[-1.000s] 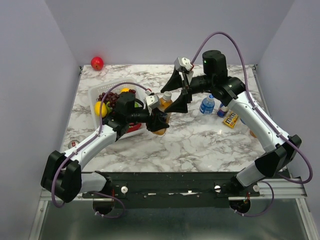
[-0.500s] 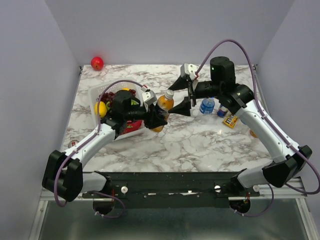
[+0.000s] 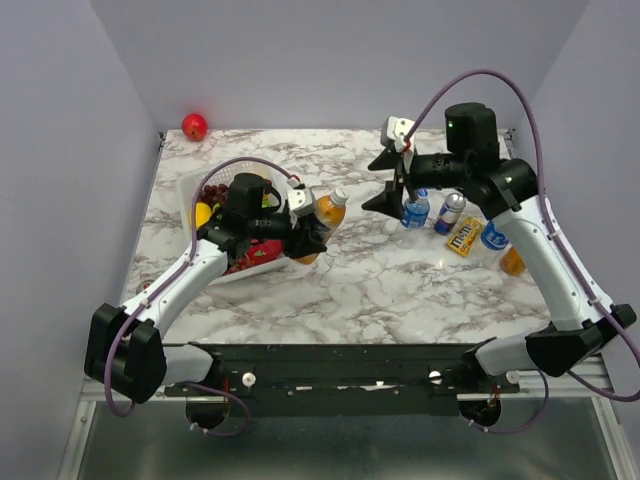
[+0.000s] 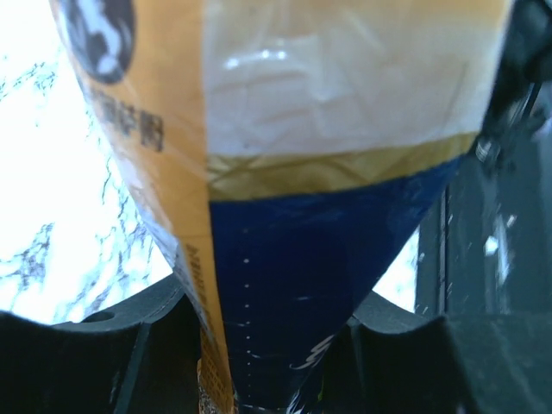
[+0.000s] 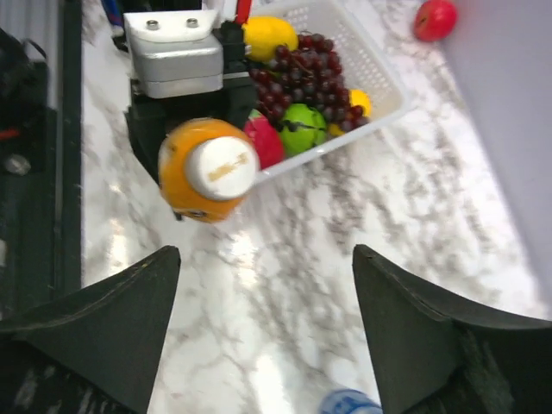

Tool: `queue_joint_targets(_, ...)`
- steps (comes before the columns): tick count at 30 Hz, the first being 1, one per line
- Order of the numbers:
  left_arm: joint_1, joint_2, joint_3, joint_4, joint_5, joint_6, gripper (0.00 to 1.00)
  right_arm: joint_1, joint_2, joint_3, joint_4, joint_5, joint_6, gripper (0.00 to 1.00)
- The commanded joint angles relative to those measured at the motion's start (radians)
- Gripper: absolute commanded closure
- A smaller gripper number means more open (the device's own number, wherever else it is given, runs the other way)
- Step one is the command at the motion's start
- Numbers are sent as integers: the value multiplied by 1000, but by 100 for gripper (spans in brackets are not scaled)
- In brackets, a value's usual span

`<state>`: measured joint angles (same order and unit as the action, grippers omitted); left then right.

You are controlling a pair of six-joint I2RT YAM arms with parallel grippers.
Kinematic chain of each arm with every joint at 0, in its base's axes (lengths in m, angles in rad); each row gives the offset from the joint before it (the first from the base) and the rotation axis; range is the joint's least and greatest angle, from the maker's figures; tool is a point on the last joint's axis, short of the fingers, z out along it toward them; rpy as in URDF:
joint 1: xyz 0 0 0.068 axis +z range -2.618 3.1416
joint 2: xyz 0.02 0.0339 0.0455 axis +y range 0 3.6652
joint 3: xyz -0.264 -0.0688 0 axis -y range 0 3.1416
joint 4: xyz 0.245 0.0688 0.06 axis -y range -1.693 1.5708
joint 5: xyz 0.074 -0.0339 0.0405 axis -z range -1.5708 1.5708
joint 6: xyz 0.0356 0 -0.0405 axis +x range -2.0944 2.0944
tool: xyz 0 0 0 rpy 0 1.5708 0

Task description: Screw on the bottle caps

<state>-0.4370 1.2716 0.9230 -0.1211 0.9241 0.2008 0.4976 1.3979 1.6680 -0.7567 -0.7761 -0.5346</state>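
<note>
Marble tabletop (image 3: 400,290): left pincer (image 3: 315,232) pinches orange bottle (image 3: 322,212), white cap (image 5: 222,168) apparently seated; right pincer (image 5: 263,267) spread; bottles (image 3: 414,211) at three o'clock: at least one cap discernible.

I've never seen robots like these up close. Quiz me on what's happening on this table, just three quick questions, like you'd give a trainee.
1. True or false: the left gripper holds an orange drink bottle.
2. What colour is the cap on that bottle? A blue, B white, C green.
3. Fill in: the right gripper is ____ and holds nothing.

Key: 1 true; 2 B; 3 open.
</note>
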Motion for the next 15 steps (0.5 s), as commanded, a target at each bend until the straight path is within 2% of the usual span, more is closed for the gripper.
queue_joint_targets(1, -25, -14, 68, -348, -31, 401, 100, -8, 10, 140, -217, -92, -344, 18)
queue_joint_targets(6, -46, 0, 115, -416, -73, 485, 100, 70, 64, 223, -464, -83, -655, 27)
queue_joint_targets(8, -55, 3, 131, -422, -83, 497, 100, 102, 78, 225, -522, -69, -708, 28)
queue_joint_targets(12, -60, 2, 140, -434, -88, 512, 100, 157, 69, 181, -552, -14, -815, 28)
queue_joint_targets(15, -69, 2, 140, -460, -97, 552, 100, 179, 50, 136, -521, 12, -821, 29)
